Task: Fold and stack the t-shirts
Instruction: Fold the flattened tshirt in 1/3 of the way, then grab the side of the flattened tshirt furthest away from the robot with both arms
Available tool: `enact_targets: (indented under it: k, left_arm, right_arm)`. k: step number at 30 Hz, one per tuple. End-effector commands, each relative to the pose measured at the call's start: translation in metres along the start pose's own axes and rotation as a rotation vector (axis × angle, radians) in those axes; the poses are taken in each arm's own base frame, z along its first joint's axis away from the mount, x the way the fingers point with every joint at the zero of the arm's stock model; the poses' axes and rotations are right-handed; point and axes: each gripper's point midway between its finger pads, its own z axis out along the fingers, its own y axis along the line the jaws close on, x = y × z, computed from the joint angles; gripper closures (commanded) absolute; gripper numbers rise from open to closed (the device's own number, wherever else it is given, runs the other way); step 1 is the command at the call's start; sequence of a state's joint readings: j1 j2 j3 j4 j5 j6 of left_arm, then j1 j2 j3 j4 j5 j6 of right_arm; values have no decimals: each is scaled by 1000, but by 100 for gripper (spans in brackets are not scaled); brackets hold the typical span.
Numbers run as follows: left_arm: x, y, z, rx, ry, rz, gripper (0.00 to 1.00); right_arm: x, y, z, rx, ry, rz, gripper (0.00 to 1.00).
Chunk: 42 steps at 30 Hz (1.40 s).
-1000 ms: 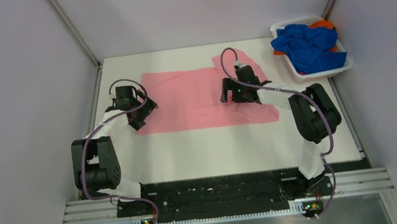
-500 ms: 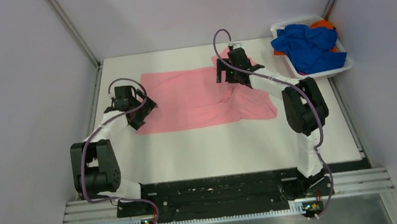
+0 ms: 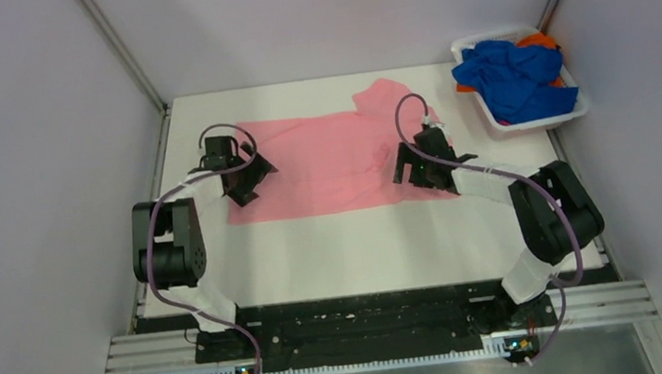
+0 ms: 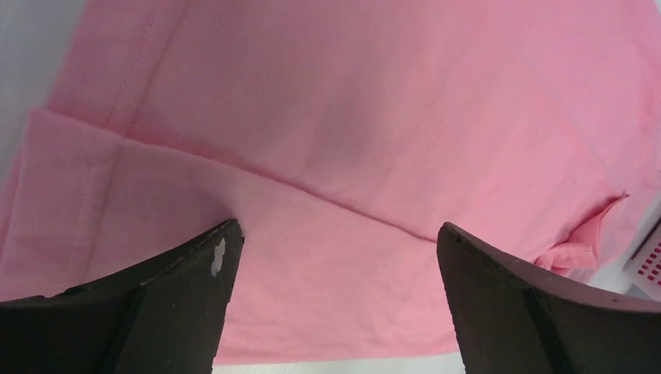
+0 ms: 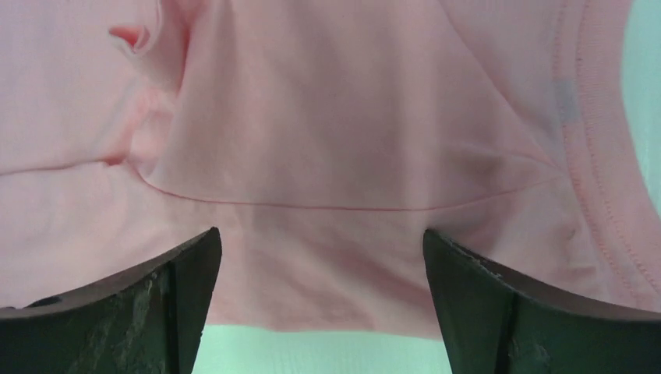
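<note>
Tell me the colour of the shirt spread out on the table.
The t-shirt is plain light pink; the top external view shows it best.

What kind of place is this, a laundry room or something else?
Probably a robot test cell: two black robot arms bolted to a silver metal rail, plain pale walls boxing in a white table.

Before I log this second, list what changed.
The right gripper went out to the pink shirt's far sleeve, then came back toward the near edge and rightward. The left gripper slid inward over the shirt's left end. Both are open over the cloth now, and neither holds it. The shirt stays spread flat. The basket and its heap of shirts are unchanged.
</note>
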<state>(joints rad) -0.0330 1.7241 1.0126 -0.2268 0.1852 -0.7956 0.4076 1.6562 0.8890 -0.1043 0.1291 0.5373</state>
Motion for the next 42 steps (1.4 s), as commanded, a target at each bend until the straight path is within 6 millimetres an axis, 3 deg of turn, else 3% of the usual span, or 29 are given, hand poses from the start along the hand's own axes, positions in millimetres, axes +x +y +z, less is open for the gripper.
enact_targets:
  k: [1,7,12,16,20,23,28,34,36,42]
  left_arm:
    - [11,21,15,-67,32,-16,1]
    - [36,63,-8,-198,29,-26,1]
    - [71,85,-34,-187,49,-51,1]
    - [95,103,-54,-191,50,-44,1]
    - [108,109,-68,-166,43,-27,1]
    - [94,96,-77,-136,-7,-4,1]
    - [47,59,-99,-97,-135,29,1]
    - [-5,36,-112,-144,-271,34,1]
    - [-18,35,-110,-173,-296,33,1]
    - [-50,33,-86,-233,-298,30,1]
  right_arm:
    - [17,-26,-5,74,4,141,1]
    - [75,-56,-39,122,92,231,1]
    - [114,-82,-74,172,149,267,1]
    - [121,-90,-98,162,122,296,1]
    - [102,-73,-112,38,29,307,1]
    - [65,-46,-123,-107,-82,255,1]
    - [15,5,-140,-260,-193,157,1]
    - [19,75,-112,-386,-118,77,1]
    - [27,86,-92,-375,-72,51,1]
    - [9,128,-52,-411,-71,2,1]
